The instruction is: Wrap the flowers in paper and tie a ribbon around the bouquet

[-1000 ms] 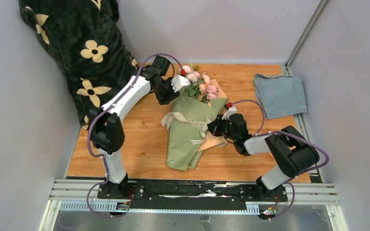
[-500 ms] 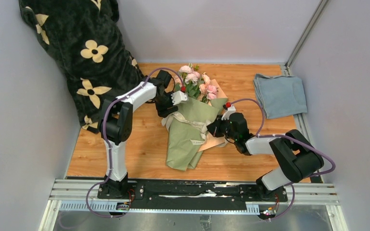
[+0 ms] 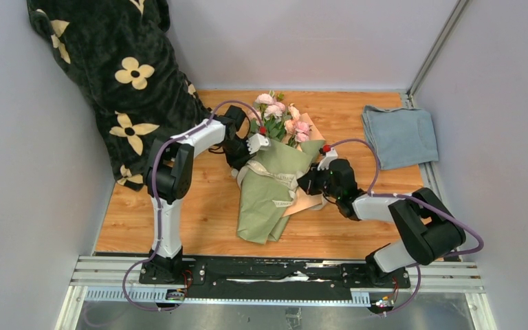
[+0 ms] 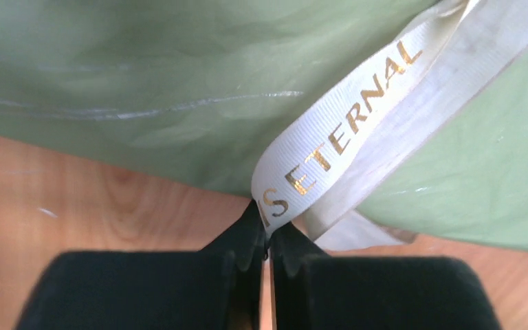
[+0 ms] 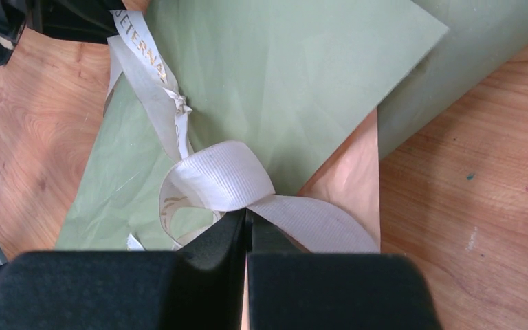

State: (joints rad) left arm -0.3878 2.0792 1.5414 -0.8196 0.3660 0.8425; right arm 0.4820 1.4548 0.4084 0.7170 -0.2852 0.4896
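The bouquet (image 3: pixel 272 180) is laid near the middle of the wooden table (image 3: pixel 199 206). Its flowers (image 3: pixel 280 117) are pointed toward the far edge, and the narrow end of the cone is turned toward the near edge, where the arms are bolted. The sage-green paper (image 3: pixel 267 206) is wrapped round the stems, and a peach strip of its inner face is exposed along the right edge of the cone. The cream ribbon (image 3: pixel 275 177) is drawn across the upper half of the cone.

The left pincer (image 3: pixel 243 163) is set at the left edge of the paper. In the left wrist view it (image 4: pixel 267 237) is seen closed on a fold of the ribbon (image 4: pixel 344 130), whose gold lettering is stretched up and away over the green sheet. The right pincer (image 3: pixel 305 184) is placed at the right edge of the cone. In the right wrist view it (image 5: pixel 247 223) is seen shut on the ribbon (image 5: pixel 220 179), at the spot where a loop and a flat tail meet over the peach edge.

Bare wood is left between the cone and the black flowered blanket (image 3: pixel 124 69), which is piled in the far left corner. A bare strip is also left before the cone's tail at the near edge. A folded blue-grey cloth (image 3: pixel 399 134) is laid by the right wall, well apart from the bouquet, with the right arm stretched between them.
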